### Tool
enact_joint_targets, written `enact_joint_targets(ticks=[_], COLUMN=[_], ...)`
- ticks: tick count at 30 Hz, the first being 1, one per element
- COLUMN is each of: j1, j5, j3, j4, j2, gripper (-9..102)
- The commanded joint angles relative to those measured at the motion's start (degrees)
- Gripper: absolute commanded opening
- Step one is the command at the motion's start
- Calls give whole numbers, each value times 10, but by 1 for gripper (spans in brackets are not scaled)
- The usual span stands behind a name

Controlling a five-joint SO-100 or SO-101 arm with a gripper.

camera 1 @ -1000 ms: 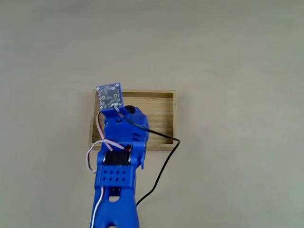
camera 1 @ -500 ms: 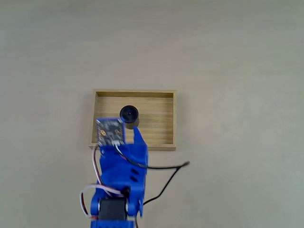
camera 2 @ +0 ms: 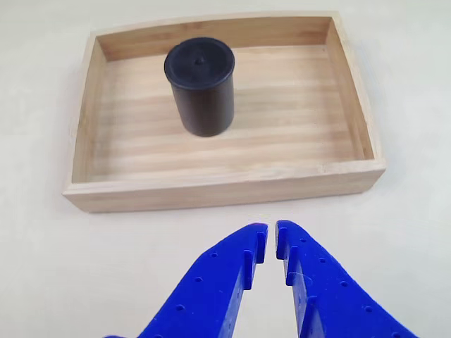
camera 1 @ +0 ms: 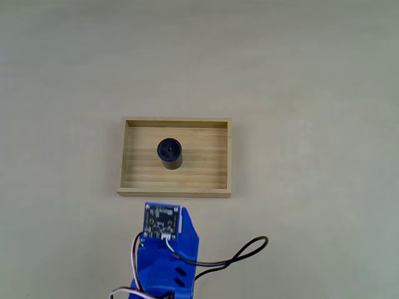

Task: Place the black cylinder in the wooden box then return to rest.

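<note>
Black cylinder (camera 2: 200, 84) stands upright in the wooden box (camera 2: 225, 186), apart from the closed, empty gripper (camera 2: 271, 234)

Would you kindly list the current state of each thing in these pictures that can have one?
black cylinder: standing upright on the floor of the box, free of the claw.
wooden box: flat on the table, open-topped, holding the cylinder.
claw: shut, empty, outside the box on its near side.
black cable: looped loosely on the table beside the arm.
</note>
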Motion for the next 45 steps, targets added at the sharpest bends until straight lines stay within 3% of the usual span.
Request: enact_joint_targets(ticks=[1, 12, 30, 45], j1=[-1, -11, -37, -39], j5=[-4, -16, -22, -22], j3=[30, 111, 215, 263], j4=[27, 121, 208, 207], j2=[-93, -172, -229, -229], gripper=[-1, -1, -1, -1])
